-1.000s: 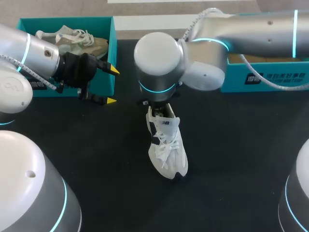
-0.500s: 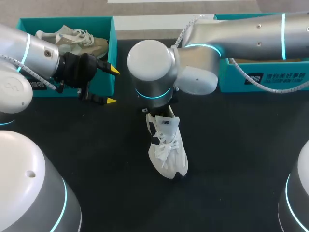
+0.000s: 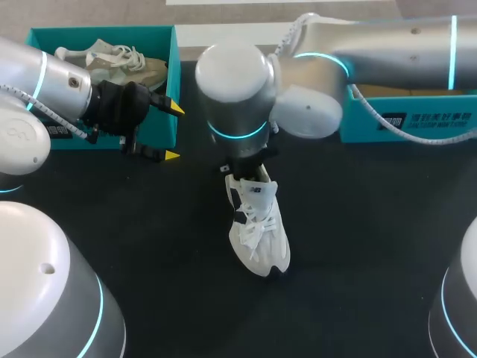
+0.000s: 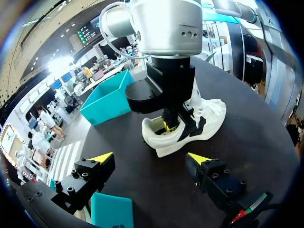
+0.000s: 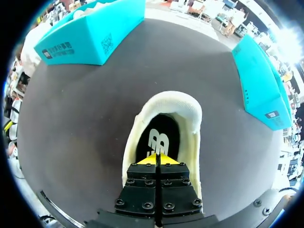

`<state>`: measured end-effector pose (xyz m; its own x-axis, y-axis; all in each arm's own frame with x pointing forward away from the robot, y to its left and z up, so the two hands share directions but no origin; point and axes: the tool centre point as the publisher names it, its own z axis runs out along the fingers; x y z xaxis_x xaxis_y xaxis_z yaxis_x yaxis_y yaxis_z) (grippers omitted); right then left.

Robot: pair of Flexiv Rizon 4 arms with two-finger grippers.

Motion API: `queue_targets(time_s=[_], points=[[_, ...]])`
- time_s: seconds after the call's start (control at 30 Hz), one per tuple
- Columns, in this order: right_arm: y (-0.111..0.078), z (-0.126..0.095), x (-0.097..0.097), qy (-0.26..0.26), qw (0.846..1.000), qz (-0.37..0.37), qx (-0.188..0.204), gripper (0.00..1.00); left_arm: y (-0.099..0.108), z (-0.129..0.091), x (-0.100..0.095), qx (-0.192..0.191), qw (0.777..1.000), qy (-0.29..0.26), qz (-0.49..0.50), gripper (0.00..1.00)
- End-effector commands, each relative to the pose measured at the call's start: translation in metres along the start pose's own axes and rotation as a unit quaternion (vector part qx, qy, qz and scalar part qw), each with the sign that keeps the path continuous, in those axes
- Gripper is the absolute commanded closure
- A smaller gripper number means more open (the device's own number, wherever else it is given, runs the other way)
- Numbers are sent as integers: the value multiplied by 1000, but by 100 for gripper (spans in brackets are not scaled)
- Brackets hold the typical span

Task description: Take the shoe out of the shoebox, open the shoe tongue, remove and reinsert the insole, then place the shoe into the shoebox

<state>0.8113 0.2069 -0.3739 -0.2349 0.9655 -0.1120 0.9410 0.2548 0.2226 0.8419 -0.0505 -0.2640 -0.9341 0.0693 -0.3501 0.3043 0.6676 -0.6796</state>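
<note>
Right pincer (image 5: 158,160): fingers pressed together, nothing seen between them, tips inside the white shoe (image 3: 258,231) above its black insole (image 5: 159,140); shoe rests on the worktop (image 3: 358,224). Left pincer (image 3: 173,132): wide open, empty, teal shoebox (image 3: 172,67) just beside it, shoe ahead.

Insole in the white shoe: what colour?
Insole is black with white print; right wrist view shows it best.
</note>
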Motion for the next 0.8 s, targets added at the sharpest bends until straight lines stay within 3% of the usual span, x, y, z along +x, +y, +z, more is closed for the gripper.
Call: queue_targets(time_s=[0.03, 0.17, 0.3, 0.47, 0.63, 0.8], points=[[2, 18, -2, 30, 999, -3, 15, 100, -1, 0, 1, -2, 1000, 0, 0, 0], [-3, 33, -1, 38, 999, -9, 34, 100, -1, 0, 1, -2, 1000, 0, 0, 0], [-5, 32, 0, 34, 999, -13, 40, 100, -1, 0, 1, -2, 1000, 0, 0, 0], [-7, 10, -7, 29, 998, -5, 47, 100, -1, 0, 1, -2, 1000, 0, 0, 0], [-10, -17, -7, 44, 994, 1, 98, 100, -1, 0, 1, -2, 1000, 0, 0, 0], [-22, -25, -2, 60, 988, 4, 143, 100, -1, 0, 1, -2, 1000, 0, 0, 0]])
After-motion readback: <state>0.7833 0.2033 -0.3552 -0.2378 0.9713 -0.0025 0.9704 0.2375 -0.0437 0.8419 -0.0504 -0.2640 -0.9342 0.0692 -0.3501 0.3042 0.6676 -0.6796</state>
